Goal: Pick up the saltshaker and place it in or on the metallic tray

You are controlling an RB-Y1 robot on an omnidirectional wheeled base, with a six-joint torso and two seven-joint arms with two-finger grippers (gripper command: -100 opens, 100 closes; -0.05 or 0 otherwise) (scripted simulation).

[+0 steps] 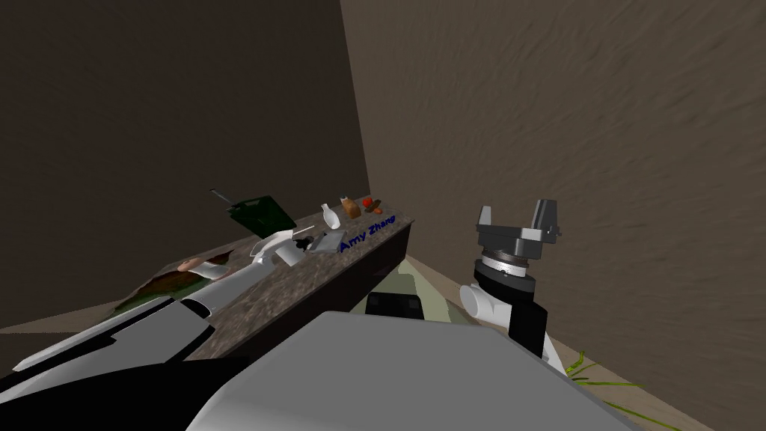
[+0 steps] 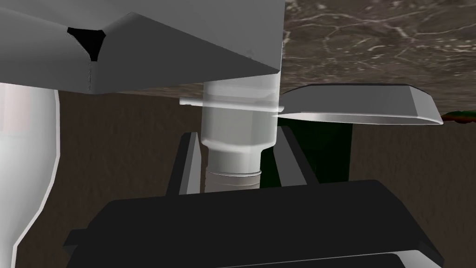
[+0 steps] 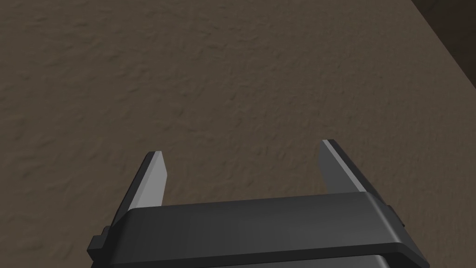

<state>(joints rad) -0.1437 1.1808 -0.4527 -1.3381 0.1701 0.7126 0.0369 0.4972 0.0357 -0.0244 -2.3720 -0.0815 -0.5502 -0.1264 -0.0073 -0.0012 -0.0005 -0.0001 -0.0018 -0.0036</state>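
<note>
The right gripper (image 1: 516, 209) is hanging raised, well apart from the grey tray (image 1: 325, 242) and clear of the dark speckled counter (image 1: 314, 280) that is carrying the tray. Its fingers (image 3: 151, 179) are standing apart with nothing between them.

The left gripper (image 2: 236, 132) is sitting over the counter at the near side of the tray. Its fingers (image 2: 185, 163) are pressing both sides of the saltshaker (image 2: 237, 118), a pale, translucent cylinder. The saltshaker's long axis is running parallel to the fingers. Its narrower, ringed end is pointing back at the gripper body, and its wider end is pointing away toward the tray. A grey angled panel (image 2: 139, 46) is covering the far tip. Whether the saltshaker is touching the counter cannot be determined.

A shallow grey dish (image 2: 358, 104) is lying on the counter near the tray. Blue lettering (image 1: 366, 233) is showing on the counter just beside the tray. A white vase-shaped vessel (image 1: 331, 217) is standing just beyond the tray. A dark green board (image 1: 262, 213) is sitting beyond the tray, off to its left. A brown item (image 1: 350, 207) and a red item (image 1: 367, 202) are resting farther beyond the tray, at the counter's far end.
</note>
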